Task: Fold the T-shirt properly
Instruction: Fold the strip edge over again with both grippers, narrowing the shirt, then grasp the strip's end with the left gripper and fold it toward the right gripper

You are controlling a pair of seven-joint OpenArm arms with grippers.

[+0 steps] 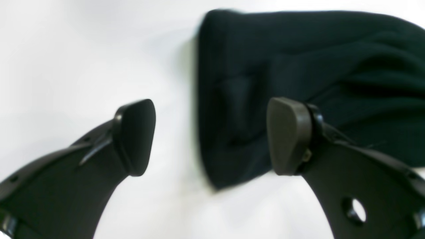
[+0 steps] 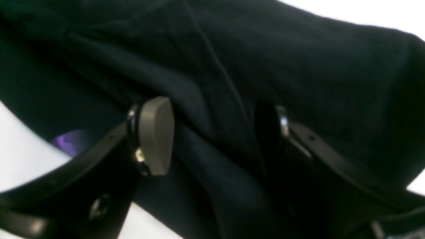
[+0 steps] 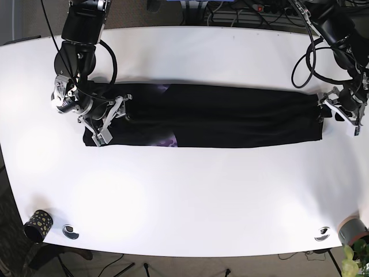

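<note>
The black T-shirt (image 3: 219, 115) lies on the white table (image 3: 184, 196) as a long, narrow band, folded lengthwise, and it stretches from one of my grippers to the other. My right gripper (image 2: 215, 132) is over its one end; the jaws stand apart with dark cloth bunched between them, and a small violet patch of print (image 2: 71, 139) shows near one finger. My left gripper (image 1: 211, 136) is at the other end, also with jaws spread wide; one pad (image 1: 289, 136) is above the cloth, the other is over bare table. I can read no brand, label or writing on the shirt; in the base view only violet spots (image 3: 168, 141) of a print are visible, too small to read.
</note>
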